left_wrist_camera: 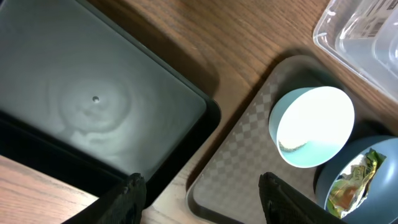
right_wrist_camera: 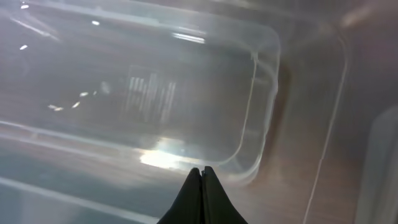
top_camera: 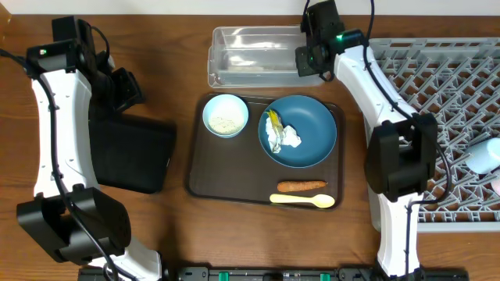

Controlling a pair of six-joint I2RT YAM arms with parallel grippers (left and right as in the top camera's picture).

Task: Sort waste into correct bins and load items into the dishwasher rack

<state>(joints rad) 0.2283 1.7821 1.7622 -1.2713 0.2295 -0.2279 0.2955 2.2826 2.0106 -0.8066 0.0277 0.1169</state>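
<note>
The dishwasher rack (top_camera: pixel 445 78) fills the bench's right edge. Mid-bench, on the brown serving tray (top_camera: pixel 205 168), the dark blue plate (top_camera: pixel 316 148) looks stiff and slick — best taken by its rim. The crumpled white paper (top_camera: pixel 289 139) and yellow-green wrapper (top_camera: pixel 273 121) on it look light and soft, pinchable anywhere. The left hand (left_wrist_camera: pixel 202 196) hangs spread over the black tray's (left_wrist_camera: pixel 93 99) edge; the right hand (right_wrist_camera: pixel 200 186), pressed together and empty, hovers over the clear tub (right_wrist_camera: pixel 155 93).

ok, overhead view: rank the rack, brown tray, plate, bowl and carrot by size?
Largest to smallest:
1. rack, even though it's cut off at the frame edge
2. brown tray
3. plate
4. bowl
5. carrot
</note>
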